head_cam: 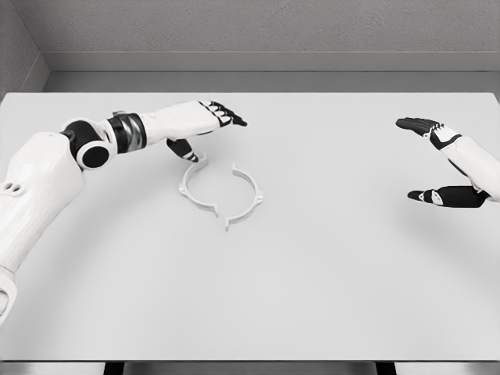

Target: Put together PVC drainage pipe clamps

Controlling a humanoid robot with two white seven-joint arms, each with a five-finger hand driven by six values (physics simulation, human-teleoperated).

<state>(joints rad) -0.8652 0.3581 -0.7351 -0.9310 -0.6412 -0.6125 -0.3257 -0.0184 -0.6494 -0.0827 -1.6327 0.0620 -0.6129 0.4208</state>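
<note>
Left robot hand [205,125] open, seemingly just above clamp halves [221,190].

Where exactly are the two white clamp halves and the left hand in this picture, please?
Left clamp half [195,195]: head view, on its curved band.
Right clamp half [248,199]: head view, on its curved band.
Left hand [209,119]: head view, on the back of the hand.

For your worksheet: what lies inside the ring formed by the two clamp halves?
Inside the clamp halves only bare table shows. The left hand hovers at the ring's far edge, covering nothing inside.
</note>
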